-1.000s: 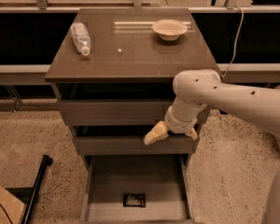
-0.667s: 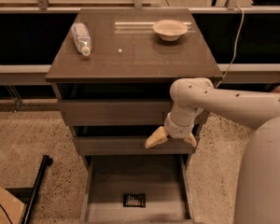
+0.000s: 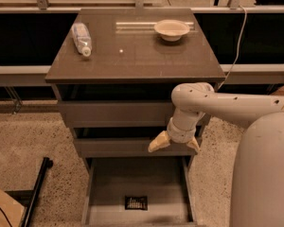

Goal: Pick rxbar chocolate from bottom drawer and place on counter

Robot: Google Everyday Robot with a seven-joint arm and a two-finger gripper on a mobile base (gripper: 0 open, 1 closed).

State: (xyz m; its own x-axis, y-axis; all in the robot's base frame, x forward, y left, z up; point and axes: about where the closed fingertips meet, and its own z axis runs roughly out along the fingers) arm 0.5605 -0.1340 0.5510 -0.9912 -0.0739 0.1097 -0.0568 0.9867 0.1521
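Grey-brown shallow bottom drawer [image 3: 132, 178] is lying open under pale 2-finger gripper [image 3: 176, 144], hanging spread & empty; flat black rxbar chocolate [image 3: 136, 202] sitting below-left.

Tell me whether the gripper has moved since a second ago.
Yes. The gripper, open, has sunk slightly down the middle drawer front, toward the open bottom drawer.

Tabletop [image 3: 142, 60] glossy, grey-brown. Bottle [image 3: 81, 38] clear plastic. Bowl [image 3: 171, 29] matt, pale. Floor [image 3: 23, 141] rough, speckled. Gripper [image 3: 176, 144] smooth cream plastic, at middle drawer [image 3: 116, 147] front.
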